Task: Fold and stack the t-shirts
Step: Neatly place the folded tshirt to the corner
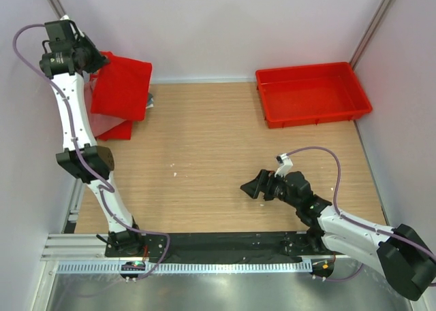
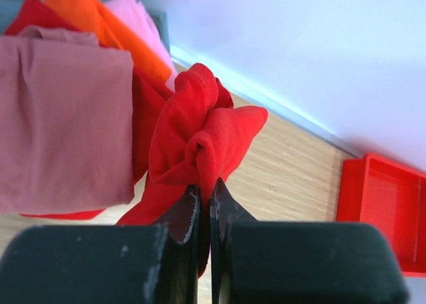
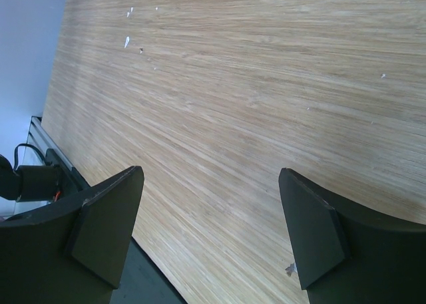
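Observation:
A bright red t-shirt (image 1: 122, 86) hangs at the far left corner, and my left gripper (image 1: 95, 71) is raised there, shut on a bunched fold of it. In the left wrist view the red t-shirt (image 2: 206, 131) puckers out of my shut left gripper (image 2: 205, 187). Under and beside it lies a stack of folded t-shirts (image 1: 112, 128): a dusty pink one (image 2: 63, 124) on top, with orange (image 2: 106, 24), pale pink (image 2: 136, 18) and red edges behind. My right gripper (image 1: 253, 187) is open low over bare wood near the front. Nothing lies between its fingers in the right wrist view (image 3: 210, 217).
A rigid red plastic tray (image 1: 315, 116) stands at the back right and also shows as the tray (image 2: 383, 211) in the left wrist view. White walls close in the left, back and right sides. A black strip and metal rail run along the near edge.

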